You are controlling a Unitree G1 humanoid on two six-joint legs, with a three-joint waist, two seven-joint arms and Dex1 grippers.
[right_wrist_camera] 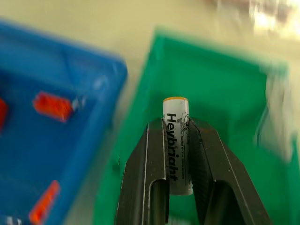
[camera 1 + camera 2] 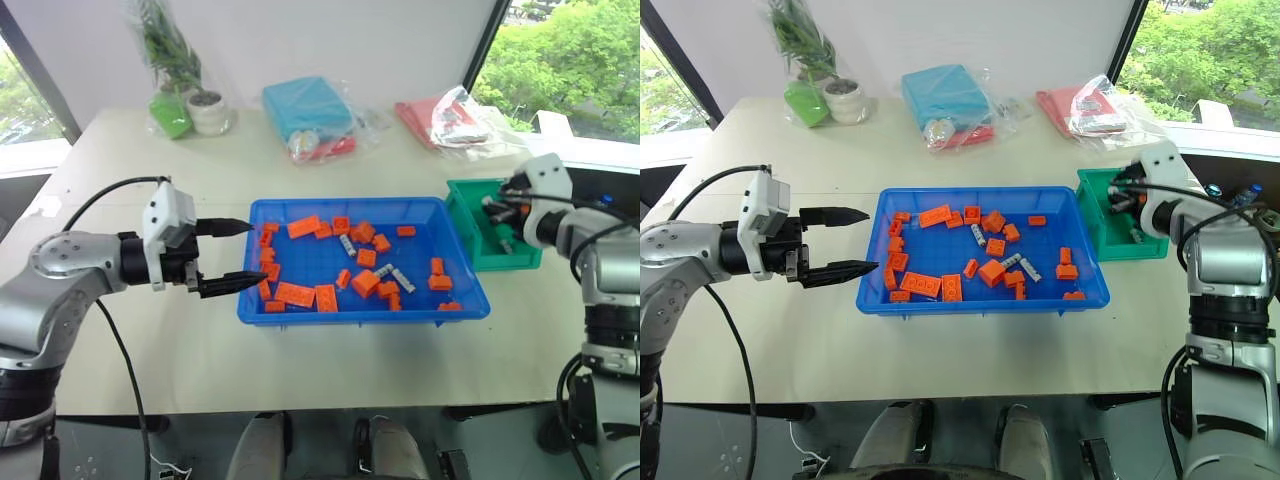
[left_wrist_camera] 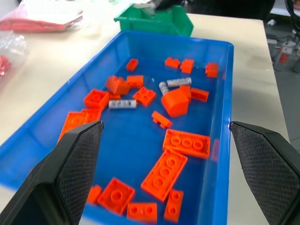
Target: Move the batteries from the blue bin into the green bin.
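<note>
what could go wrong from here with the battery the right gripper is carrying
The right gripper pinches the battery only along its sides, over the green bin, so it could slip out early or bounce out on release. Other batteries lie among orange bricks in the blue bin, so a later grasp might catch a brick instead. The open left gripper sits at the blue bin's edge and could nudge it.
</note>
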